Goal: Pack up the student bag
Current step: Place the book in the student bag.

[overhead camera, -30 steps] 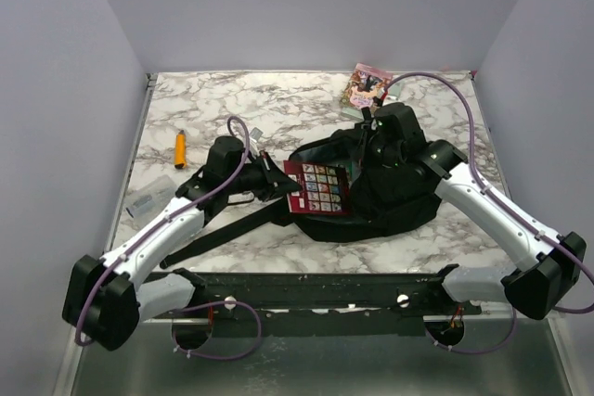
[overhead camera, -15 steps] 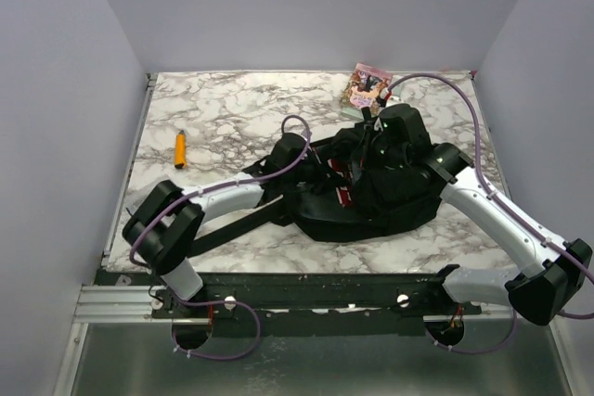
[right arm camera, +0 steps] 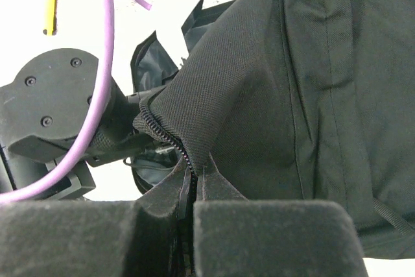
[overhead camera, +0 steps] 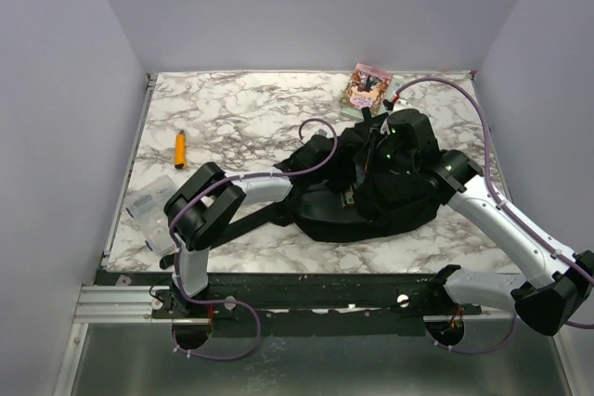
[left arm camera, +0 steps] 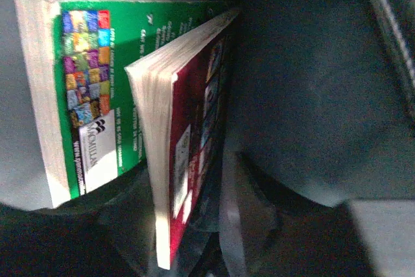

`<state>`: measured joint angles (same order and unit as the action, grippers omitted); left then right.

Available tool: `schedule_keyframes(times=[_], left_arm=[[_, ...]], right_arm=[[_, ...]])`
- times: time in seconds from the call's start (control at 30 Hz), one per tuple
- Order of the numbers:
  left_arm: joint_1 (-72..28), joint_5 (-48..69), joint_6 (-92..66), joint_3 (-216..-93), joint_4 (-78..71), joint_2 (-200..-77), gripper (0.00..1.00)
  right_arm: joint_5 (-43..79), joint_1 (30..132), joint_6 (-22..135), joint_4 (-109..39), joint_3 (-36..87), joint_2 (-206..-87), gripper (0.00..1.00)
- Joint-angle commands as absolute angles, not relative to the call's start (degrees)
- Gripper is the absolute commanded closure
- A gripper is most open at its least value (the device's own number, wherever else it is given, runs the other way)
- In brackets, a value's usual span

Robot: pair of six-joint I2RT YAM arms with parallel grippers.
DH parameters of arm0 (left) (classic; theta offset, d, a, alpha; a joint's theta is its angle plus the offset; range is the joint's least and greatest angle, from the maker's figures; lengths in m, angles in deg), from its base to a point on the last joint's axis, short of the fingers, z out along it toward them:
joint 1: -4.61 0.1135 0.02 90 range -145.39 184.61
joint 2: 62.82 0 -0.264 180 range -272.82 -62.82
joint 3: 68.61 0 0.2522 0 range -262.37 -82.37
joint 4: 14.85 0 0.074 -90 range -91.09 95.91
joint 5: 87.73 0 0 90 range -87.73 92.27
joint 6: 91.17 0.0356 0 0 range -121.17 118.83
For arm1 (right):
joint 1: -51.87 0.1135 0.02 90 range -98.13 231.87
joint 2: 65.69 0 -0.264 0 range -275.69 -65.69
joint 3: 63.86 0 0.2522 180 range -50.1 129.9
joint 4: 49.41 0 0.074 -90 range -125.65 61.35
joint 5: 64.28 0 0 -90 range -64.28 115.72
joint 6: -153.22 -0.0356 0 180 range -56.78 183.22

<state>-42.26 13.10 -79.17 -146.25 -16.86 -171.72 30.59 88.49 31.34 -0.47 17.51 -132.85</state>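
Left gripper (left arm camera: 188, 225) releases the red book (left arm camera: 194, 154) inside the student bag (overhead camera: 371, 215), right of the worktop's centre, beside a green book (left arm camera: 97, 82) (already in). Right gripper (right arm camera: 193, 192) pinches the zipper edge. This looks like book insertion; next, withdraw without snagging.

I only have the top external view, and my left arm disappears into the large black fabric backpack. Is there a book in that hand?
Observer: Yes. The left wrist view shows a red-covered paperback book between the fingers of the left hand, inside the large black fabric backpack.
Operator: Is the right hand gripping the opening or only resting there?
Observer: Gripping. In its wrist view the right hand is shut on the fabric at the zipper edge, holding it raised.
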Motion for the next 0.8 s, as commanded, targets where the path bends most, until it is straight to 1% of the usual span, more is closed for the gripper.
schedule_keyframes(times=[0.0,0.03,0.37,0.57,0.77], left_arm=[[-41.4,12.2,-77.9,-147.0,-14.9,-172.2,0.45],[-41.3,12.5,-77.5,-146.7,-14.0,-171.8,0.42],[-40.8,13.3,-71.9,-145.3,-5.1,-163.7,0.26],[-40.0,13.3,-67.3,-139.0,-3.6,-154.0,0.24],[-38.3,15.3,-58.9,-127.9,-3.2,-136.8,0.24]], right_arm=[[30.6,88.4,31.2,-3.5,17.2,-130.7,0.99],[30.8,88.4,31.3,-3.5,17.1,-130.6,0.99],[31.9,88.3,31.8,-3.2,16.4,-130.8,0.99],[32.9,88.3,31.8,-2.2,16.4,-130.9,0.99],[34.4,88.3,32.9,-1.3,15.7,-130.9,0.99]])
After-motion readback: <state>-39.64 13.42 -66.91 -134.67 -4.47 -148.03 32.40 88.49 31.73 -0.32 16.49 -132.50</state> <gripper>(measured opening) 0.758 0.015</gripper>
